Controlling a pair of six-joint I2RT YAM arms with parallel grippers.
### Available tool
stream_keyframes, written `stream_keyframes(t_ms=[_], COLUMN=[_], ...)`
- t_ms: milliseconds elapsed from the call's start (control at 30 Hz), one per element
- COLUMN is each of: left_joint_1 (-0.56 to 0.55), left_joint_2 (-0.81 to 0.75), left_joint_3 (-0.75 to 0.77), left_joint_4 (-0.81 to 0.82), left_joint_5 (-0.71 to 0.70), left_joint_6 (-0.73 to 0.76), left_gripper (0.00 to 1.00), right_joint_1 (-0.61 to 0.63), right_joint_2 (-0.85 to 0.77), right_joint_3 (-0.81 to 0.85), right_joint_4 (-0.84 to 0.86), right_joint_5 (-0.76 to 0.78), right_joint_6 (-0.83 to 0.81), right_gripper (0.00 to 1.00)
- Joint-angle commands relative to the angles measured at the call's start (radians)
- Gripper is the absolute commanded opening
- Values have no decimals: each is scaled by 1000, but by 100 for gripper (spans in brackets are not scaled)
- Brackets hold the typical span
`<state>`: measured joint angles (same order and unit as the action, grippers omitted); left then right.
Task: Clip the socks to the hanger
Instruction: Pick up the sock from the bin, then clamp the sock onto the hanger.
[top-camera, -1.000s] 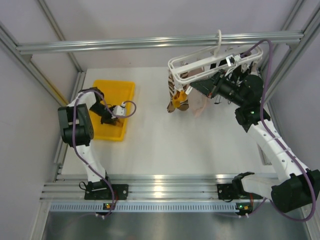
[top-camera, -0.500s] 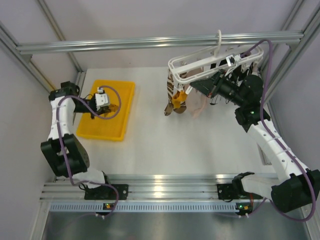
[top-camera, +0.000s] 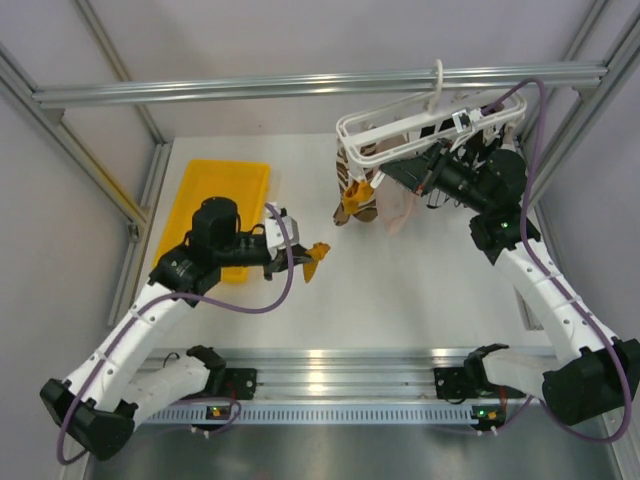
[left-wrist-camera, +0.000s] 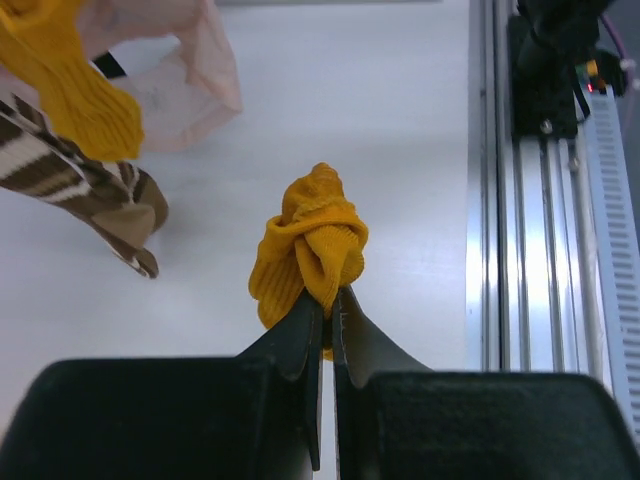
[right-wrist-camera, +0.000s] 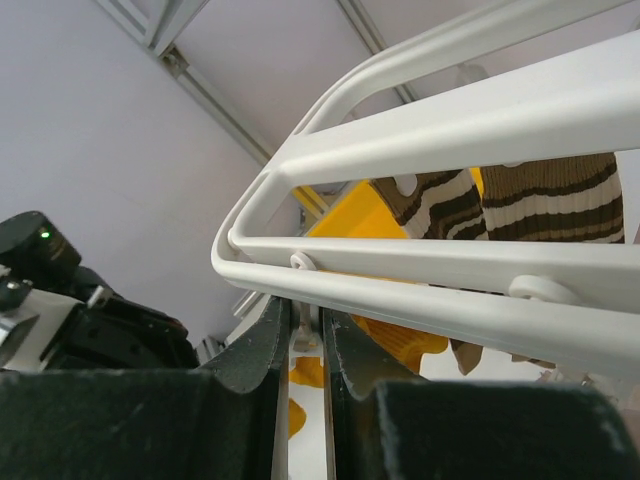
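Left claw (left-wrist-camera: 330, 296) swings off tray (top-camera: 215, 175), pinching yellow sock (left-wrist-camera: 310, 240) ahead; right claw (right-wrist-camera: 308, 315), fingers nearly together, apparently steadies hanger (right-wrist-camera: 450, 285) above for clipping.

The white plastic hanger (right-wrist-camera: 450, 125), a rectangular frame of bars with small clips beneath, hangs by its top hook (top-camera: 438, 75) just right of the middle. Three socks dangle from its left end: a brown-and-cream striped sock (left-wrist-camera: 60, 180), a mustard sock (left-wrist-camera: 75, 90) just beside it, and a limp pale pink sock (left-wrist-camera: 185, 80) to their right. Another mustard-yellow sock (left-wrist-camera: 308, 245), bunched into a crumpled knot, is pinched by one edge between the left arm's fingers (left-wrist-camera: 295, 340) over the surface (left-wrist-camera: 400, 120), apart from the hung ones.
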<state>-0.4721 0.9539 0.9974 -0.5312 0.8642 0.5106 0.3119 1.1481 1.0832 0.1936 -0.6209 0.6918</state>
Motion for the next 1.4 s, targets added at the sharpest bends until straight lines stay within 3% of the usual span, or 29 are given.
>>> stream_keyframes(t_ms=[0, 267, 533, 700, 1367], left_joint_1=[-153, -365, -421, -424, -424], left_joint_2=[42, 196, 314, 370, 359], left_joint_3=[73, 197, 262, 314, 307], left_joint_4=[347, 413, 503, 510, 562], left_joint_5=[-380, -643, -705, -849, -841], left_joint_6=[-374, -428, -452, -454, -414], left_gripper=[0, 0, 0, 0, 0], right_joint_1=[12, 18, 19, 18, 16], right_joint_2=[-8, -8, -21, -33, -51], right_joint_3=[50, 49, 43, 46, 55], right_joint_4=[46, 43, 43, 27, -26], right_joint_5=[21, 32, 27, 15, 72], right_joint_6=[8, 15, 26, 14, -38], right_gripper=[0, 0, 0, 0, 0])
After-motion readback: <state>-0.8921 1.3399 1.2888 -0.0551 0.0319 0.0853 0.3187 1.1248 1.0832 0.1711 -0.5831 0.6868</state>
